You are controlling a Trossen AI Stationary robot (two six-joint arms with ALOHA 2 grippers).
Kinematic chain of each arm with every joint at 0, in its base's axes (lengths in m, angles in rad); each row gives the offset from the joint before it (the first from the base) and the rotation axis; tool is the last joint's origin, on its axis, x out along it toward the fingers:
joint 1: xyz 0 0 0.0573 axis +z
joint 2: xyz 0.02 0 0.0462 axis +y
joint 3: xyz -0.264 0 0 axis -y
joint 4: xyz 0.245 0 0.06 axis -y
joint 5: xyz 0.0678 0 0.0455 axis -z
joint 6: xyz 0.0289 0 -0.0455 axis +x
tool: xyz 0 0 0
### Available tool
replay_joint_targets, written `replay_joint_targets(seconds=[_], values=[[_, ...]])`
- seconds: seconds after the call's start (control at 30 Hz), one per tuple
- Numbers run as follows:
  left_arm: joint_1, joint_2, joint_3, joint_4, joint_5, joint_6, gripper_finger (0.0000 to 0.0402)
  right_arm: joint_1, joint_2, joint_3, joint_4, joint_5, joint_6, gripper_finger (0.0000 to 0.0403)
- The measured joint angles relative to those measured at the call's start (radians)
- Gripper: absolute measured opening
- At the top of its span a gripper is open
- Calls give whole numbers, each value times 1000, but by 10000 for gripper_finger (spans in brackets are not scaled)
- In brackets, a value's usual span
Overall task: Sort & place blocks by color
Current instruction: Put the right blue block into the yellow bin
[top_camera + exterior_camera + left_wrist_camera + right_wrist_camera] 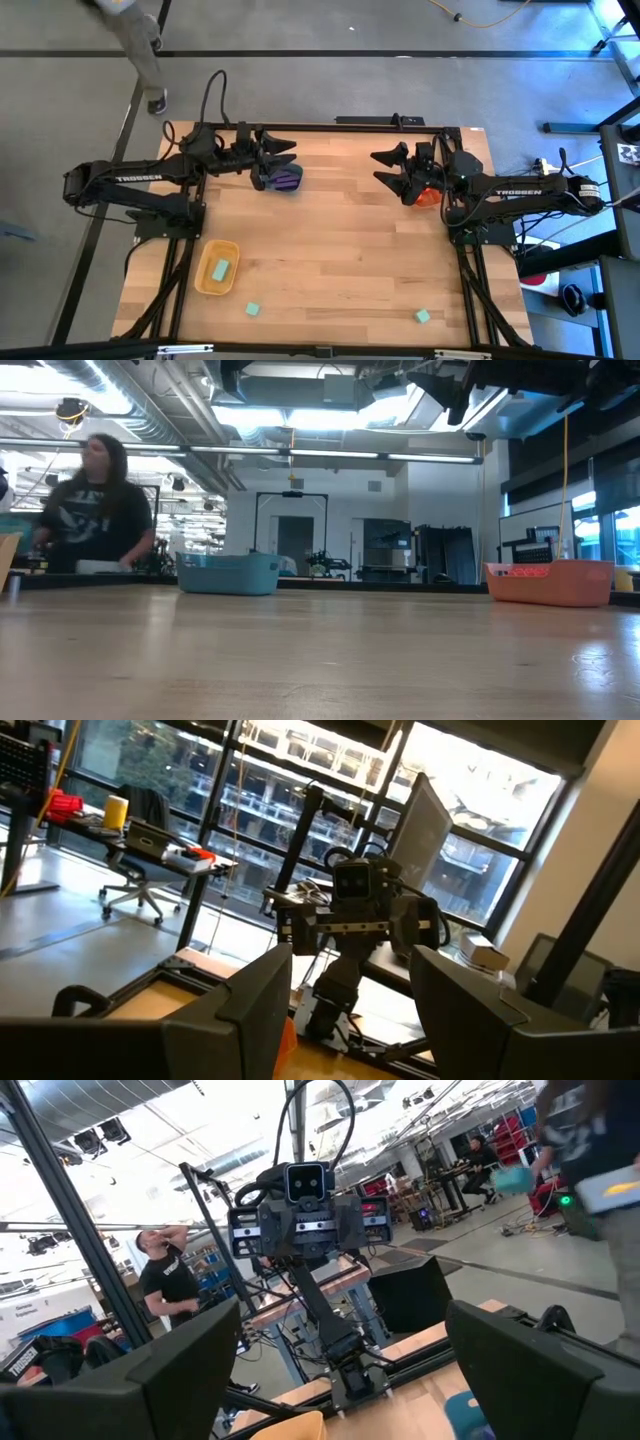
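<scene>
Both grippers hang above the far part of the table, facing each other, each open with nothing between its fingers. My left gripper (288, 152) (350, 1020) is over a blue tub (284, 181) (228, 573) that holds purple blocks (289, 179). My right gripper (384, 170) (350, 1380) hangs beside an orange tub (429, 196) (550, 582). A yellow tub (217, 268) at the near left holds one mint-green block (221, 268). Two more mint-green blocks (253, 310) (423, 317) lie flat on the wood near the front edge.
The wooden table (340, 250) has a dark frame along its edges. A person (95, 505) stands beyond the table's far left side, with a leg (145, 60) showing in the high view. Cables run behind both arm bases.
</scene>
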Motion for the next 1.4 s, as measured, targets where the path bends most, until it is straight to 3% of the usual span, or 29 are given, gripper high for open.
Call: replay_joint_targets(seconds=[0.3, 0.57, 0.73, 0.87, 0.97, 1.07, 1.23, 1.3, 1.4], values=[[0, 0, 0, 0, 4, 1, 195, 0, 0, 0, 0, 0, 31, 355], [0, 0, 0, 0, 104, -2, 195, 0, 0, 0, -3, 0, 76, 355], [0, 0, 0, 0, 111, -18, 195, 0, 0, 0, -3, -2, 110, 355], [0, 0, 0, 0, 109, -28, 195, 3, 0, 19, -52, -160, 263, 355], [0, 0, 0, 0, 95, -30, 195, 54, 0, 113, -276, -302, 362, 355], [0, 0, 0, 0, 70, -30, 195, 163, 7, 251, -695, -354, 359, 355], [0, 0, 0, 0, 54, -30, 195, 399, 68, 436, -1339, -277, 494, 355], [0, 0, 0, 0, 53, -30, 195, 509, 89, 447, -1465, -218, 638, 355], [0, 0, 0, -1, 53, -30, 195, 676, 122, 417, -1508, -156, 895, 355]])
